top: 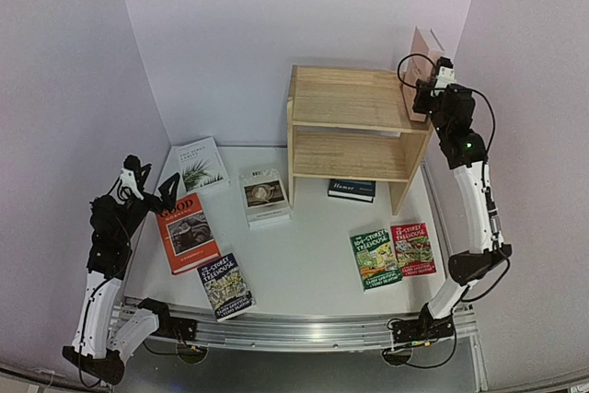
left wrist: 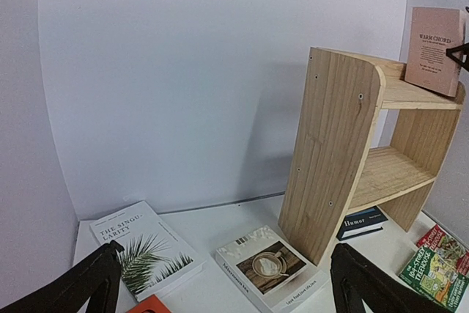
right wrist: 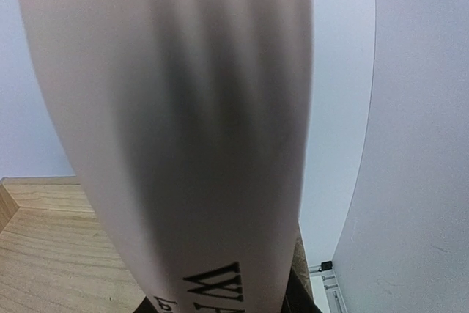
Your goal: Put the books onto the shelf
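Note:
The light wooden shelf (top: 354, 126) stands at the back right. On its top tier's right end a pale pink book (top: 425, 52) stands upright, and my right gripper (top: 425, 89) is shut on it; its spine fills the right wrist view (right wrist: 190, 144). My left gripper (top: 152, 189) hangs open and empty above the table's left side, beside the orange "GOOD" book (top: 187, 232). Flat on the table lie the palm-leaf book (top: 202, 165), a white coffee-cover book (top: 264, 195), and blue (top: 226, 285), green (top: 375, 259) and red (top: 413, 248) Treehouse paperbacks. Navy "Humor" (top: 352, 190) lies under the shelf.
White walls (top: 230, 34) close in the table at the back and on both sides; the right wall runs close to the shelf's right panel. A metal rail (top: 304, 330) with both arm bases lines the near edge.

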Robot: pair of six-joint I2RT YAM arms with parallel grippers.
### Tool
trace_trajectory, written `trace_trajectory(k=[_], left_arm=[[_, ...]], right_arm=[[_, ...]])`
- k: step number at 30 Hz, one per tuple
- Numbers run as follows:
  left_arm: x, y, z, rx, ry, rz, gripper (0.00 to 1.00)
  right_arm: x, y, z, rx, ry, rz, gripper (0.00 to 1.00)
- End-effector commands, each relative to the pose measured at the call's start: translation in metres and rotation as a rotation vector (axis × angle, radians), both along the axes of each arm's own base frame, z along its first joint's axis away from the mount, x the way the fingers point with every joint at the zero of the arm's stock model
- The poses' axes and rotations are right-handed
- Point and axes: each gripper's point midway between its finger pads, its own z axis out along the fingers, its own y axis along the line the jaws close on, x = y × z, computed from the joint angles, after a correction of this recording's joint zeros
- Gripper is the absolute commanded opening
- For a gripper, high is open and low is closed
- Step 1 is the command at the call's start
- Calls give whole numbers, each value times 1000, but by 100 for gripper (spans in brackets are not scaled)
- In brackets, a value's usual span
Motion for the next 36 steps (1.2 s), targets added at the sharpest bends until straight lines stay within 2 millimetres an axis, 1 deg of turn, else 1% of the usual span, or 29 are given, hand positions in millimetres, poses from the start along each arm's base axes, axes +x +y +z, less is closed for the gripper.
trace_trajectory(k=[1, 2, 4, 6, 8, 11, 18, 21, 27, 35, 36], left_arm=[[-2, 1, 2, -15, -6, -2, 100], [-2, 1, 2, -14, -7, -2, 100], [-2, 1, 4, -10, -16, 0, 100], [-1, 1, 6, -10, -21, 2, 100], [0, 1, 5, -9, -16, 0, 100], [1, -1, 4, -14, -9, -8, 100], [2, -4, 2, -19, 1, -25, 100], [1, -4, 1, -19, 2, -28, 100], [0, -6, 0, -22, 5, -36, 100], [-1, -8, -1, -23, 13, -49, 100], [-1, -8, -2, -23, 14, -52, 100]], right_arm=[[11, -9, -31, -60, 93, -17, 31], [12, -8, -31, -64, 95, -14, 34], [12, -8, -32, -97, 98, -8, 45], [12, -9, -33, -107, 101, -14, 54], [11, -9, -35, -110, 104, -15, 58], [9, -11, -34, -109, 104, -18, 62], [0, -10, -24, -100, 83, -6, 71], [-5, -11, -22, -95, 78, -10, 73], [-9, -15, -22, -84, 77, -30, 84], [-23, -20, -13, -67, 43, -44, 90], [-24, -20, -15, -67, 46, -41, 90]])
